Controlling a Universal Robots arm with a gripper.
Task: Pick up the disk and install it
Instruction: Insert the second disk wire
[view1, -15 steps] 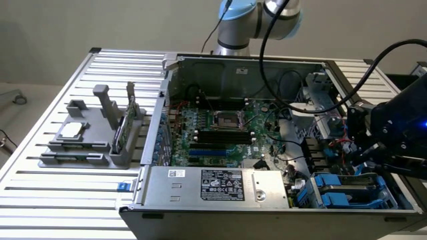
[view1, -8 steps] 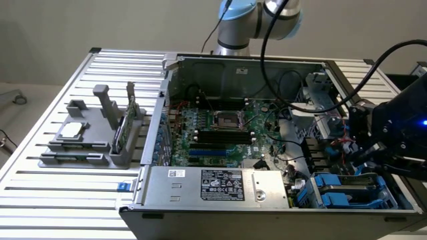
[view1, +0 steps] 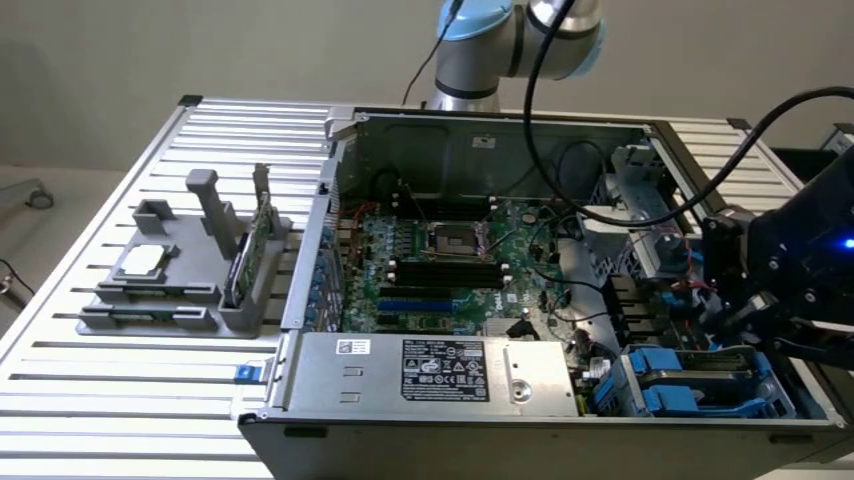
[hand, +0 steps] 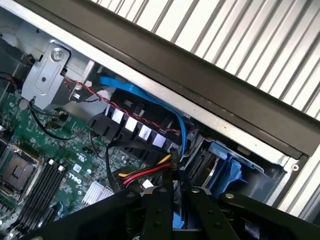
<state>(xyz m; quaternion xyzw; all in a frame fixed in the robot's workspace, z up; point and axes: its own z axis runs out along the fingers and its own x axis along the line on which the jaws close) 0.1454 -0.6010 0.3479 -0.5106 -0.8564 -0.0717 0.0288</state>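
My black gripper (view1: 747, 325) hangs over the drive bay at the near corner of the open computer case (view1: 334, 200), on the exterior view's right. In the wrist view its two fingers (hand: 157, 210) stand close together, and a narrow blue strip between them is part of the drive bay below. The fingertips hold a black power plug with red and yellow wires (hand: 150, 172), and just beyond the gripper lies the blue-framed drive bay (hand: 225, 165).
The motherboard (view1: 441, 260) fills the case floor, with a power supply (view1: 441, 370) along the near wall. Blue carriers (view1: 667, 385) sit in the bay. Black cables loop above the case on the right. A grey holder (view1: 187, 270) with a silver chip and a green card stands on the slatted table (view1: 134, 400).
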